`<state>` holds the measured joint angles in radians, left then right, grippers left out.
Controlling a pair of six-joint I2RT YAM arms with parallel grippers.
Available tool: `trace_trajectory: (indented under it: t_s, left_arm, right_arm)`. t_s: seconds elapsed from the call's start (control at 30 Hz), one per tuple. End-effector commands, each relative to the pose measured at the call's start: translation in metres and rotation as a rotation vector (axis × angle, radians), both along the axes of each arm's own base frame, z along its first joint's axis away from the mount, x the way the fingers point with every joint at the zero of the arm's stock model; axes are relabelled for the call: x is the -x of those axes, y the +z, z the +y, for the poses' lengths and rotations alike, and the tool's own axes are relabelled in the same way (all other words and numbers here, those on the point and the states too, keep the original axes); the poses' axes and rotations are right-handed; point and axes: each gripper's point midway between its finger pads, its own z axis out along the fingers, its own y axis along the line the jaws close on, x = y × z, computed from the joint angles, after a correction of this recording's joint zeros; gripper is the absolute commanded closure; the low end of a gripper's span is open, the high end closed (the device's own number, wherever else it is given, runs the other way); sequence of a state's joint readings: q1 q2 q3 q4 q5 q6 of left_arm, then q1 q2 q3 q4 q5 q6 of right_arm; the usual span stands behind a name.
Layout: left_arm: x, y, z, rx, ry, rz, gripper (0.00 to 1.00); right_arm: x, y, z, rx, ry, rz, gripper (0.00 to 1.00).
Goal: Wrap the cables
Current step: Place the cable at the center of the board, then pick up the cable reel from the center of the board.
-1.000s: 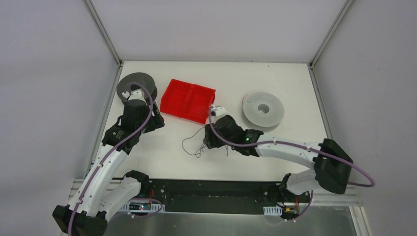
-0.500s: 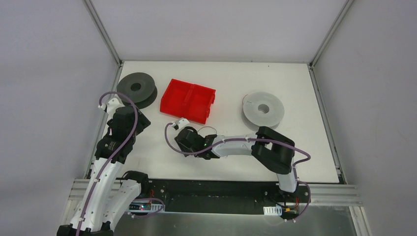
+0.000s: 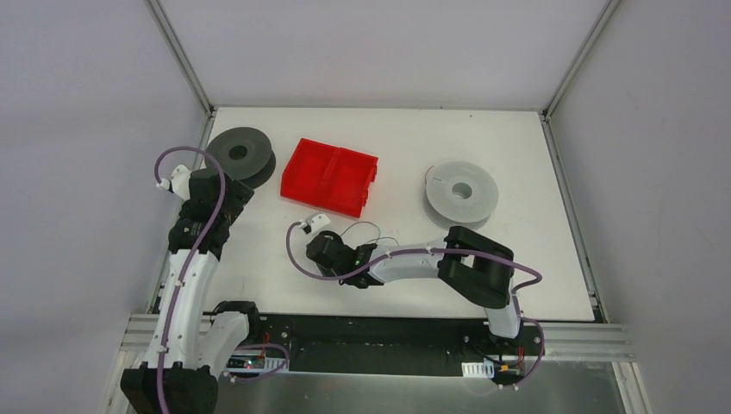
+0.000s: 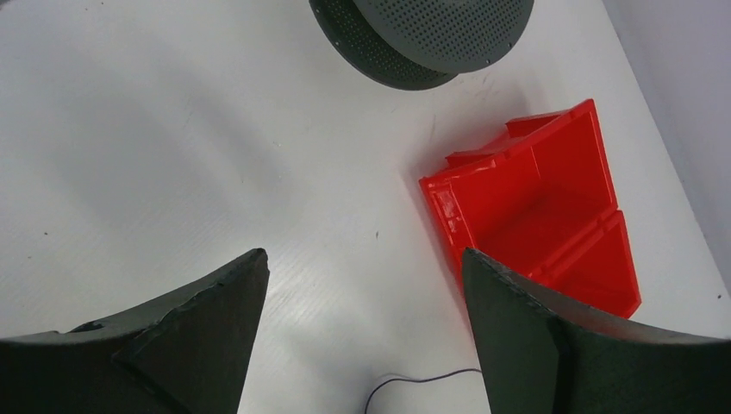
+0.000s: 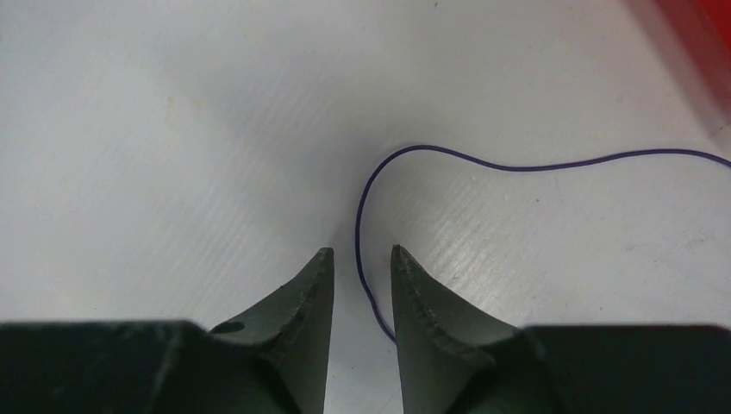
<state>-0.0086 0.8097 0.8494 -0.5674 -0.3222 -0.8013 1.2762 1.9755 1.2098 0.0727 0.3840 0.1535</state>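
White counter (image 3: 517,155). Lower centre of my wrist view, the right pincer (image 5: 360,252) stands narrowly parted around a thin dark cable (image 5: 517,166); my left pincer (image 4: 362,259) gapes wide, empty.

No legible text — no labels, numbers.
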Motion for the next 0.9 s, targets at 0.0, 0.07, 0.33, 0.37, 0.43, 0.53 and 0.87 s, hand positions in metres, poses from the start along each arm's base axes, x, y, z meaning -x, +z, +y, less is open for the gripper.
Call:
trace_trajectory:
  t_s: [0.0, 0.07, 0.33, 0.37, 0.43, 0.53, 0.87]
  left_arm:
    - [-0.04, 0.007, 0.006, 0.097, 0.02, -0.058, 0.18]
    - [-0.057, -0.001, 0.015, 0.096, 0.007, -0.037, 0.19]
    - [-0.086, -0.052, 0.055, 0.315, 0.013, -0.039, 0.23]
    - [-0.089, -0.058, 0.056, 0.333, 0.004, -0.034, 0.23]
    - [-0.097, -0.063, 0.059, 0.355, -0.012, -0.044, 0.23]
    - [-0.11, -0.066, 0.065, 0.384, -0.041, -0.082, 0.21]
    - [-0.145, -0.077, 0.075, 0.451, -0.127, -0.109, 0.19]
  right_arm:
    - [0.0, -0.006, -0.012, 0.022, -0.064, -0.023, 0.74]
    - [-0.003, -0.008, -0.025, 0.05, -0.105, -0.029, 0.89]
    - [0.005, 0.017, -0.062, -0.093, -0.174, 0.009, 1.0]
    - [0.007, 0.021, -0.064, -0.126, -0.18, 0.018, 1.0]
    - [0.01, 0.028, -0.069, -0.162, -0.189, 0.028, 1.0]
    - [0.012, 0.036, -0.077, -0.193, -0.202, 0.028, 1.0]
    - [0.018, 0.039, -0.084, -0.255, -0.202, 0.042, 1.0]
